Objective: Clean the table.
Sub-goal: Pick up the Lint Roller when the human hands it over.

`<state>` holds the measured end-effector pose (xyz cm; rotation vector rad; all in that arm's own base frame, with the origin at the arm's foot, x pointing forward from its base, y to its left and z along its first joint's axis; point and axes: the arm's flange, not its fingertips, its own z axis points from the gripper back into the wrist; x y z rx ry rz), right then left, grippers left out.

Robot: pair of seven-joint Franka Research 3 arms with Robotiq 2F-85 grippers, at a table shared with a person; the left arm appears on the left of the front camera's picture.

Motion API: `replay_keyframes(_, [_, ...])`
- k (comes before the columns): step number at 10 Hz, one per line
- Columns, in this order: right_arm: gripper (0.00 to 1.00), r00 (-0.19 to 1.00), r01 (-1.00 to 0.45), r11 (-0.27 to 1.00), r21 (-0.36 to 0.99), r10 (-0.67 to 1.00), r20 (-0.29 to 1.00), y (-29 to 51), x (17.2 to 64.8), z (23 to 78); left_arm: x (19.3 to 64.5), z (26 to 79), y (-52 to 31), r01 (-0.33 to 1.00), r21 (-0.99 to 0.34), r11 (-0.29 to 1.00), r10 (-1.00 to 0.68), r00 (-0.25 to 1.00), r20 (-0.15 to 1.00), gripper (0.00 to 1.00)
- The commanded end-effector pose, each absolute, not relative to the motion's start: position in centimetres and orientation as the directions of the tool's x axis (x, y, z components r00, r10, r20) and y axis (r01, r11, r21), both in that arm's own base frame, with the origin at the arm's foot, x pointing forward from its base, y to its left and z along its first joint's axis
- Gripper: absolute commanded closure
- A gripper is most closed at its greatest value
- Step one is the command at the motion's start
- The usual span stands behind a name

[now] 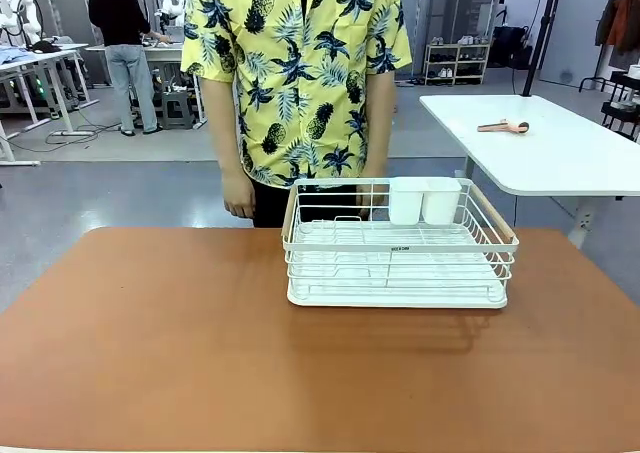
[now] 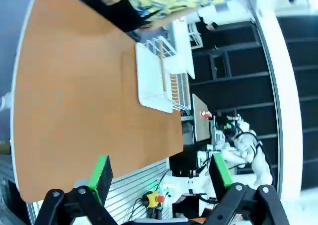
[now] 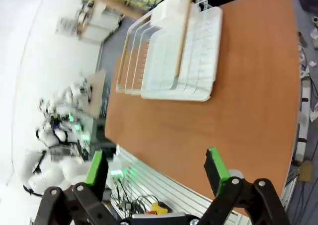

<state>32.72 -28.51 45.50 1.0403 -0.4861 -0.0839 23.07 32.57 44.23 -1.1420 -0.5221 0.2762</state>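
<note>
The reddish-brown table spreads across the front view, its top bare apart from a white wire rack at the far middle. The same table runs sideways in the left wrist view and the table in the right wrist view. My left gripper is open above the near table edge, nothing between its green pads. My right gripper is open too, also over the near edge. A person in a yellow pineapple shirt stands behind the rack, hand hanging at the table's far edge.
Two white cups sit in the rack's back right corner. A smaller white-topped table stands at the right with a small tool on it. Another person works at grey benches far left.
</note>
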Motion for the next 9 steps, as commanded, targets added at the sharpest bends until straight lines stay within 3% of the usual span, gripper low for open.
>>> replay_keyframes(1, [0.0, 0.879, -0.144, 0.501, 0.853, -0.331, 0.343, -27.9, 33.7, 44.6, 25.6, 46.8, 31.3, 0.022, -0.924, 0.382, 0.473, 0.855, 0.215, 0.0])
replay_keyframes(2, [0.0, 0.898, -0.147, 0.523, 0.84, -0.285, 0.334, -27.5, 34.3, 43.9, 26.6, 46.8, 30.4, 0.032, -0.921, 0.389, 0.44, 0.872, 0.216, 0.0])
replay_keyframes(3, [0.0, 0.885, -0.129, 0.507, 0.853, -0.33, 0.33, -29.0, 32.8, 44.6, 24.2, 44.4, 32.4, 0.017, -0.918, 0.395, 0.479, 0.849, 0.222, 0.0])
replay_keyframes(9, [0.0, 0.885, -0.129, 0.507, 0.853, -0.33, 0.33, -29.0, 32.8, 44.6, 24.2, 44.4, 32.4, 0.017, -0.918, 0.395, 0.479, 0.849, 0.222, 0.0])
